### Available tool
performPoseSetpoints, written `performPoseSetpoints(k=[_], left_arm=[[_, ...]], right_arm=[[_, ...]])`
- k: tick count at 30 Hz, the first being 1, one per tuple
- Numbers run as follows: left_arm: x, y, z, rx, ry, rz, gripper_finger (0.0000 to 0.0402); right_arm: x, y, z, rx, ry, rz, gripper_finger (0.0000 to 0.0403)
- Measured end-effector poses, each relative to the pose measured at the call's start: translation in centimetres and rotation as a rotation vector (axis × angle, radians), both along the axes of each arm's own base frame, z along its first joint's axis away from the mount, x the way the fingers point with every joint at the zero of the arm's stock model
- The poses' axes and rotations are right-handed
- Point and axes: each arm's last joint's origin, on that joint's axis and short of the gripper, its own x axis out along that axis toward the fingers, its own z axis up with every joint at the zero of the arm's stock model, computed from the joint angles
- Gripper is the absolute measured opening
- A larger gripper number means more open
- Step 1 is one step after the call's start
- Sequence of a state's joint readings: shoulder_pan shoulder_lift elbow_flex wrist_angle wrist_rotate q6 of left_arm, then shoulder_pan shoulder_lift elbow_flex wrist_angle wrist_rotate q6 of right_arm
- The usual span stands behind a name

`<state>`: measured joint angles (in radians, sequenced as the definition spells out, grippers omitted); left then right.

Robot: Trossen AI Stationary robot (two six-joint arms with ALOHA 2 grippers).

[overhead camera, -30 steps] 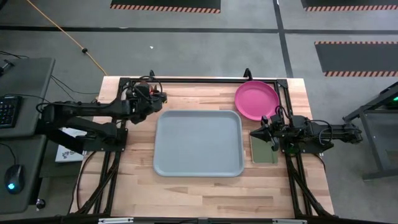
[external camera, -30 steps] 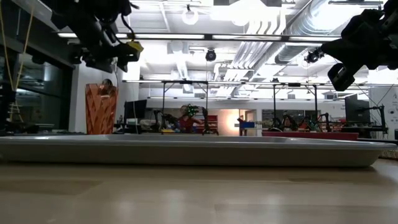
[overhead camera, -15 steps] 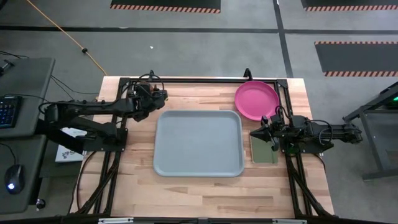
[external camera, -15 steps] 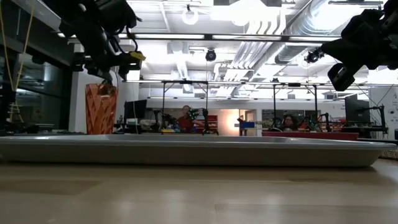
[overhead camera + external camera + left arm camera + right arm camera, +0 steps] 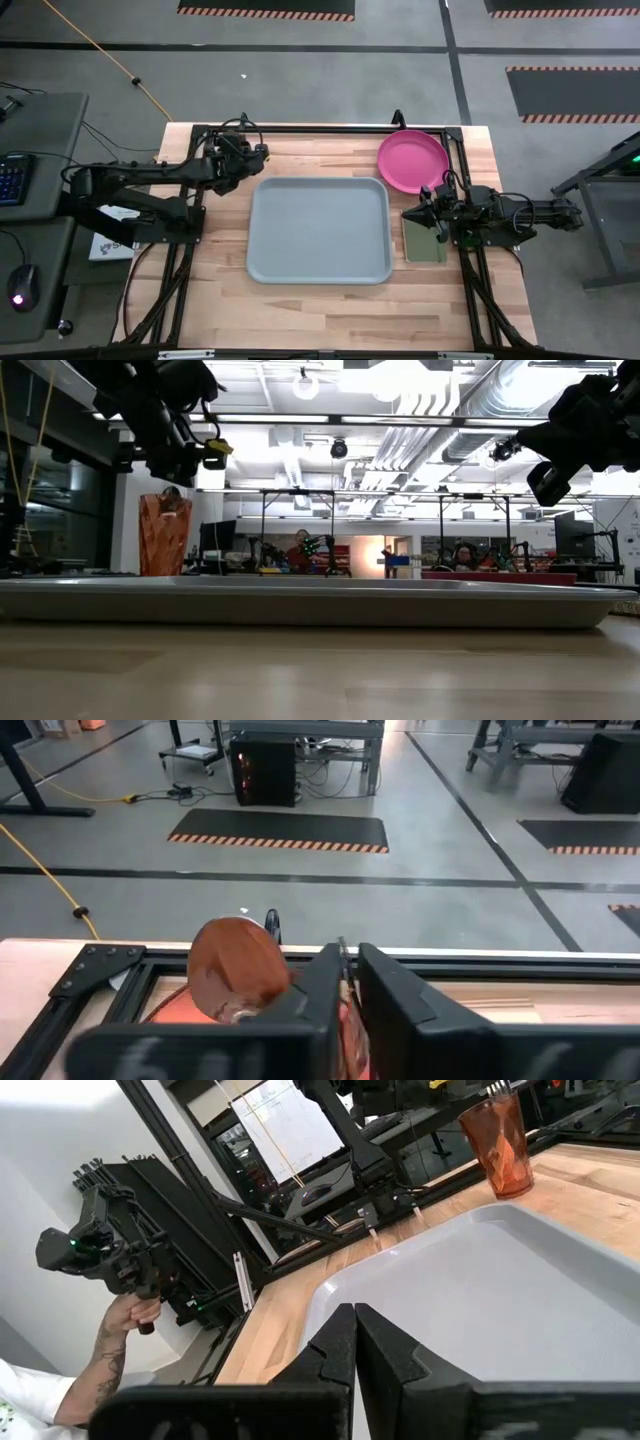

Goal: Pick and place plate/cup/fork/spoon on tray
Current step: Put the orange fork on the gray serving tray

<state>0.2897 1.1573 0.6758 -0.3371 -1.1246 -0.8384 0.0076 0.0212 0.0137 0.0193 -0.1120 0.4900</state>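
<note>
a wooden table (image 5: 320,300) fills the high view, the empty tray (image 5: 319,230) at centre. the cup (image 5: 163,536) stands upright just off the tray's upper-left corner, directly under the left gripper (image 5: 244,157), whose fingers look nearly closed. the right gripper (image 5: 420,213), jaws closed on nothing, waits mid-right, below the plate (image 5: 413,161). the left arm is plainly nearer the cup.

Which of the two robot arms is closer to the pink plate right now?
The right. The right gripper hovers just in front of the plate, above a green pad. The left gripper is beyond the tray, at the table's far-left corner.
</note>
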Motion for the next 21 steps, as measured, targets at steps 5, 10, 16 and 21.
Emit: performPoseSetpoints(k=[5,10,16,21], left_arm=[[-0.04,0.01,0.02,0.01,0.01,0.008,0.0006],[-0.06,0.0,0.02,0.013,0.012,0.012,0.0003],[-0.05,0.0,0.04,0.015,0.015,0.011,0.0002],[-0.05,0.0,0.03,0.015,0.019,0.01,0.0001]], right_arm=[[0.0,0.0,0.0,0.0,0.0,0.0,0.0],[0.0,0.0,0.01,0.0,0.0,0.0,0.0],[0.0,0.0,0.01,0.0,-0.001,0.0,0.0],[0.0,0.0,0.01,0.0,-0.001,0.0,0.0]])
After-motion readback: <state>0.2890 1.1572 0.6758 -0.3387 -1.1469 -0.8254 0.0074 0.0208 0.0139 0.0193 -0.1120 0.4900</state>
